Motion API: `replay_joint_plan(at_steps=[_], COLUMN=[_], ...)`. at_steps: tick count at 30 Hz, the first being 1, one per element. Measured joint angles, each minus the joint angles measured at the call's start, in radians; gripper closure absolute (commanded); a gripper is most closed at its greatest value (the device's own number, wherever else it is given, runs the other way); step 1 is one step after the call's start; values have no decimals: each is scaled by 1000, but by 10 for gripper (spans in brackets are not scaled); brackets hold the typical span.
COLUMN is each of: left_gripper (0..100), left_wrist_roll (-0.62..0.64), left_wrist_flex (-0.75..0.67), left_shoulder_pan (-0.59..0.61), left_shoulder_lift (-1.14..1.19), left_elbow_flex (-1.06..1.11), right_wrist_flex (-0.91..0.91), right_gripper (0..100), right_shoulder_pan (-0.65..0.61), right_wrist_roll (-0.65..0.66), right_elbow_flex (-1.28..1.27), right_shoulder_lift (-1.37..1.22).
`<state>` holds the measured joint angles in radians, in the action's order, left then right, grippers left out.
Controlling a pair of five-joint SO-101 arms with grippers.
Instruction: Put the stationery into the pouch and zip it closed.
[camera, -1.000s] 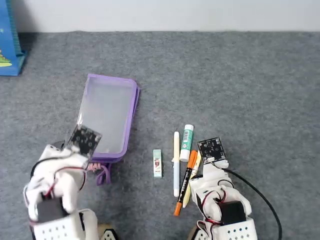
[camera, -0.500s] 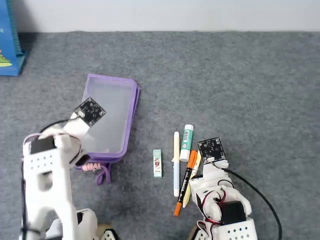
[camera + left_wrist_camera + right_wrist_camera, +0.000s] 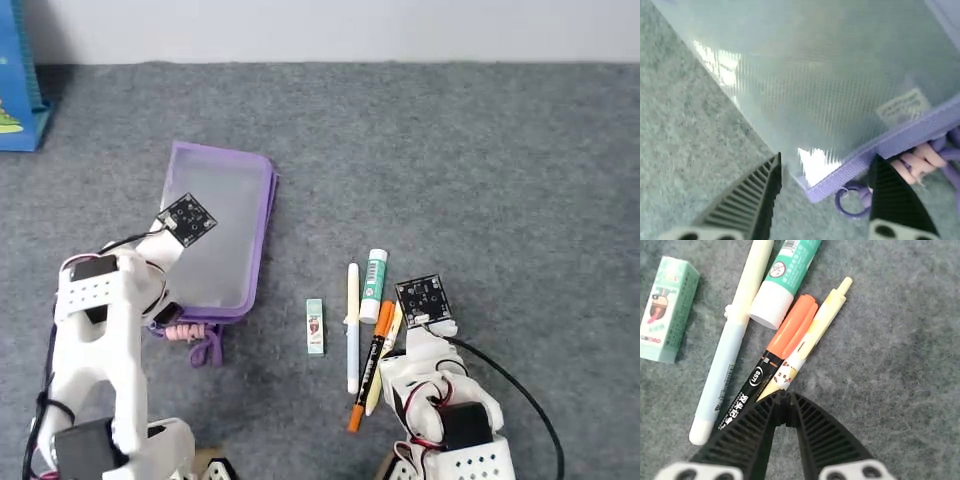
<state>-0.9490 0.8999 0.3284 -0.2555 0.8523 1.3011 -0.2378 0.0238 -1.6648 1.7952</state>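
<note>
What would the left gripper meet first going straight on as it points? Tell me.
Most likely the pouch: the open left gripper points at its purple-edged corner, by the ring pull. How far off is unclear.

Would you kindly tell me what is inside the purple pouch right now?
Through its clear face the pouch looks empty; the left arm covers its near edge in the high view.

Left arm [image 3: 95, 290] lowers and reaches in over the pouch [image 3: 215, 230]

A second ago the arm sat folded at the pouch's near corner. It has since come down and stretched forward, and its wrist now hangs farther in over the clear face. The left gripper [image 3: 825, 162] is spread apart astride that near corner.
</note>
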Motion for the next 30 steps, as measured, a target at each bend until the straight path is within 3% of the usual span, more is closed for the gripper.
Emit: replay_joint_plan(at_steps=[5,10,15,21,30], left_gripper=[842,844,859,986,985], left_wrist_roll=[0,103,155,201,358], left_wrist_flex=[-3,-68,-92,-94,-183], left_shoulder_pan=[-80,-117,-78,2,38], left_shoulder_lift=[37,48,31,-55,-112], left_elbow_flex=[0,-2,0,0,0], right_wrist_flex=[0,0,0,0,0], right_gripper=[987,987,987,987,987], right_shoulder_pan=[0,0,0,0,0], right_wrist_roll=[0,0,0,0,0], right_elbow_flex=[0,0,0,0,0], right_shoulder_lift=[0,0,0,0,0])
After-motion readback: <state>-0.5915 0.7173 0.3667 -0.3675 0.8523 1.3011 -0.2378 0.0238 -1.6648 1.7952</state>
